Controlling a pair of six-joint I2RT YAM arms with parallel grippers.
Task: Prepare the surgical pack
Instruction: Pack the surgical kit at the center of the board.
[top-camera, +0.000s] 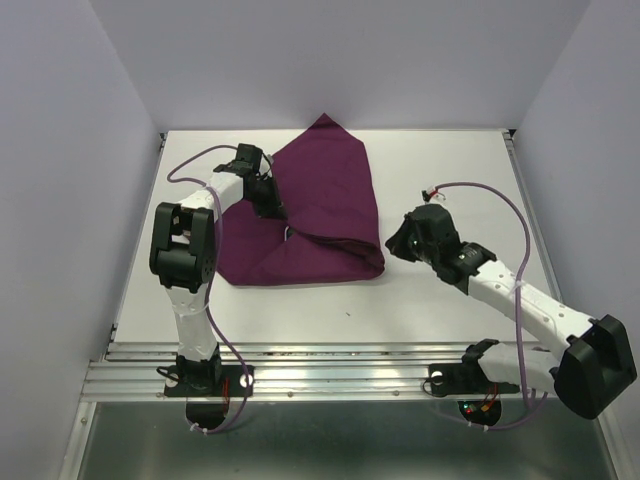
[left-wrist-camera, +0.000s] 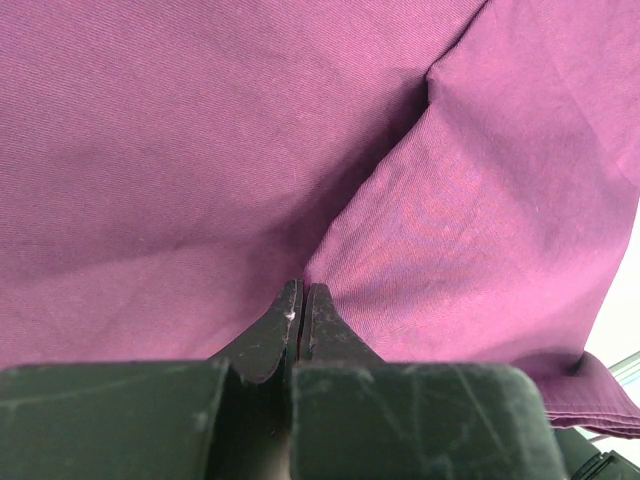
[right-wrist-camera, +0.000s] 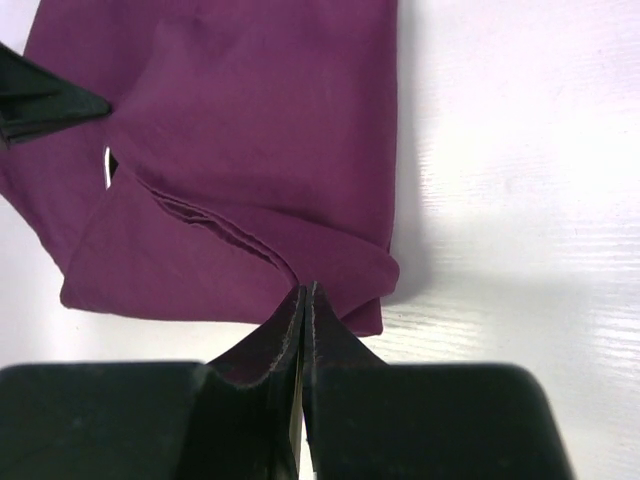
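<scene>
The dark purple cloth (top-camera: 320, 215) lies folded over itself on the white table (top-camera: 450, 160). My left gripper (top-camera: 270, 200) is at the cloth's left side. In the left wrist view it (left-wrist-camera: 303, 290) is shut, pinching the cloth (left-wrist-camera: 200, 150) where a flap edge meets the tips. My right gripper (top-camera: 397, 243) is shut, its tips (right-wrist-camera: 305, 290) at the cloth's folded right corner (right-wrist-camera: 350, 270) with nothing visibly between them. A small white speck (right-wrist-camera: 107, 165) shows in a gap of the folds.
Pale walls enclose the table on the left, back and right. A metal rail (top-camera: 330, 365) runs along the near edge, with both arm bases on it. Purple cables (top-camera: 480, 190) loop from each arm.
</scene>
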